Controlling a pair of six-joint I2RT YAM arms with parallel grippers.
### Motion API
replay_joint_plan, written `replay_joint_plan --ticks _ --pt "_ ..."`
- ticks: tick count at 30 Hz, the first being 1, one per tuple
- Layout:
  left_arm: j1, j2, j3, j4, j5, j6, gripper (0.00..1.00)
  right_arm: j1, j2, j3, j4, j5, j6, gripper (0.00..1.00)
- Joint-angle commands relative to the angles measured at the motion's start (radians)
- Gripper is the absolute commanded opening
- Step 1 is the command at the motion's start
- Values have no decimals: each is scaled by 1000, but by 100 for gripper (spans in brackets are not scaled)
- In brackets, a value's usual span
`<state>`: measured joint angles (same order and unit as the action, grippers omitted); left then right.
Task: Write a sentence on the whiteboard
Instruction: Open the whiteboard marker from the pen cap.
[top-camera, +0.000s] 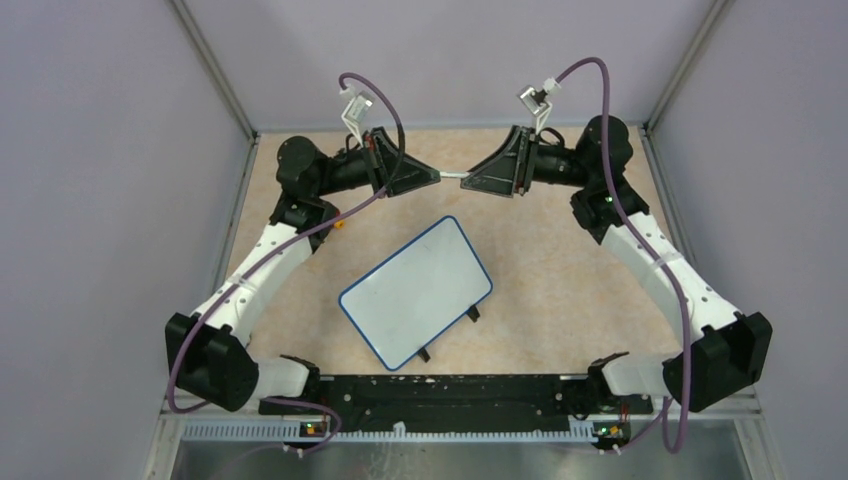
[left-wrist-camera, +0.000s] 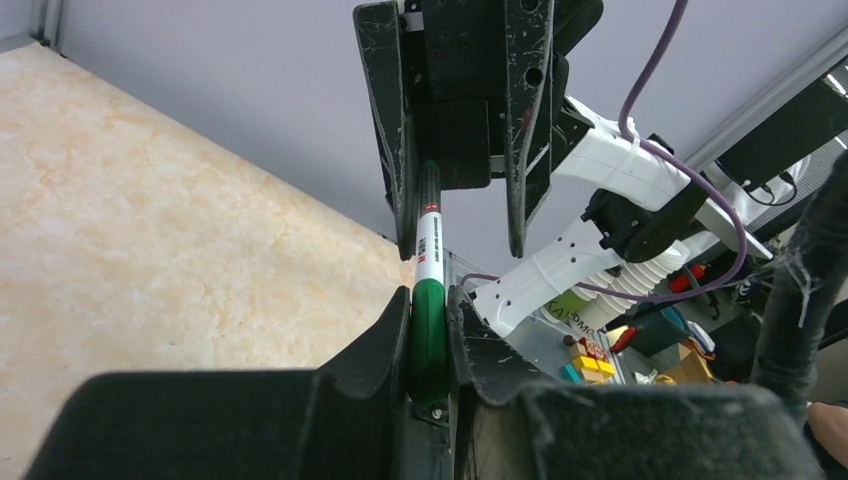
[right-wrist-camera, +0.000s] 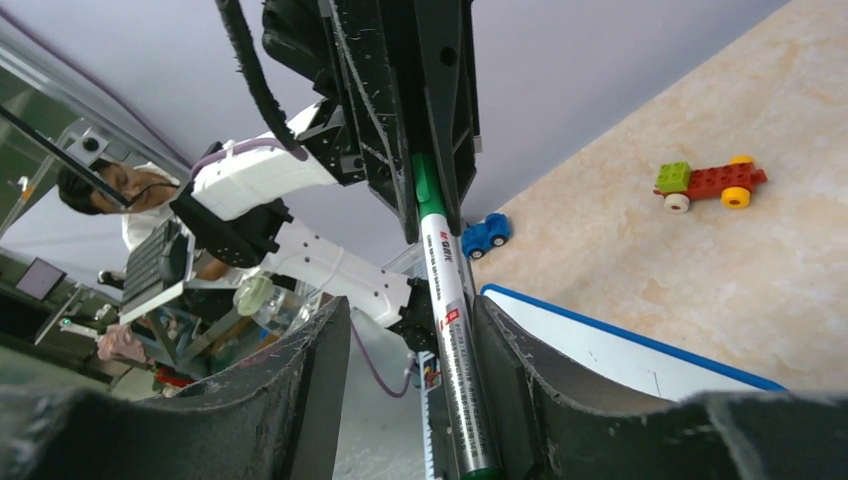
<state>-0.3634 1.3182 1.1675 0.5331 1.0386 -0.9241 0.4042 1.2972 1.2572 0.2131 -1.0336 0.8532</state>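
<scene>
The whiteboard (top-camera: 415, 292) lies tilted in the middle of the table, blue-rimmed and blank; its corner also shows in the right wrist view (right-wrist-camera: 620, 355). No sentence shows on it. Both grippers meet tip to tip above the far side of the table. My left gripper (top-camera: 435, 177) is shut on the green cap (left-wrist-camera: 429, 330) of a white marker (top-camera: 455, 175). My right gripper (top-camera: 472, 178) is open around the marker's barrel (right-wrist-camera: 452, 330), which rests against one finger with a wide gap on the other side.
A red toy car of bricks (right-wrist-camera: 710, 183) and a small blue toy car (right-wrist-camera: 485, 235) sit on the table to the left of the whiteboard. Grey walls close the back and both sides. The whiteboard's black clip feet (top-camera: 473, 314) point towards the arm bases.
</scene>
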Motion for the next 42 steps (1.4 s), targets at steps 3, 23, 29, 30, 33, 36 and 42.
replay_joint_plan --ticks 3,23,29,30,33,36,42 --pt "-7 -3 19 -6 -42 41 0 19 5 55 -24 21 -49 42" --pt "-44 1 -3 -61 26 107 0 41 11 55 -52 10 -90 33" --pt "-59 8 4 -61 46 109 0 44 12 57 -54 14 -93 32" --pt "-60 8 4 -57 53 105 0 44 12 57 -61 18 -99 34" --pt "-60 3 12 -62 56 113 0 44 7 57 -84 20 -117 35" --pt "-55 -5 21 -87 61 128 0 45 0 53 -96 17 -134 35" --pt "-39 -15 12 -99 66 132 0 41 -10 47 -101 14 -137 36"
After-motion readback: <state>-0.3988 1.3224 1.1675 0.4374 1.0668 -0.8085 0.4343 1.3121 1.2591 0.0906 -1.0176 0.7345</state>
